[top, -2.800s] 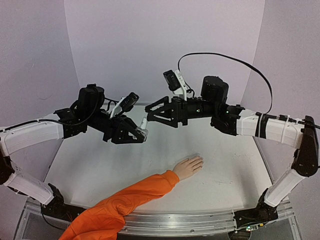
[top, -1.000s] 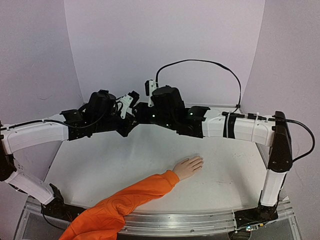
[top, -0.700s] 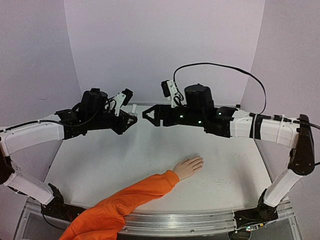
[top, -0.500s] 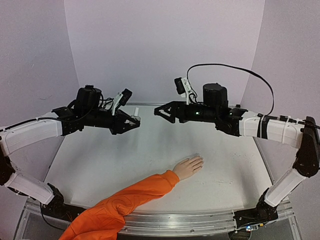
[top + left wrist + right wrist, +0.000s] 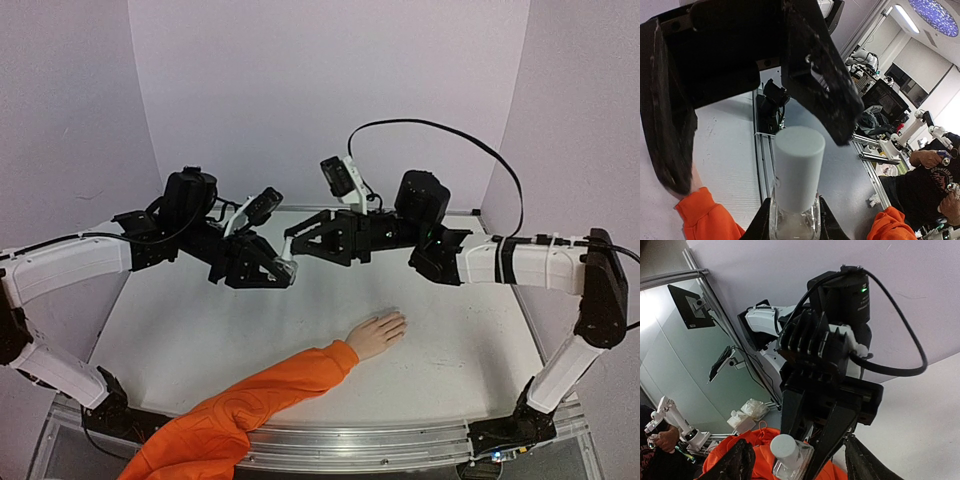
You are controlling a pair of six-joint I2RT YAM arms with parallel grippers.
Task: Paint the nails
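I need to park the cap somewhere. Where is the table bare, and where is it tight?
Bare table lies left of the orange sleeve, and again right of the mannequin hand. Crowded above the far middle: the left gripper holds the bottle there, and the open right gripper flanks its cap.

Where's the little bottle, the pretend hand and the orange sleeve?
Bottle (image 5: 799, 165): left wrist view, on its white cap.
Pretend hand (image 5: 378, 333): top view, on the back of the hand.
Orange sleeve (image 5: 250, 400): top view, on the middle of the forearm.
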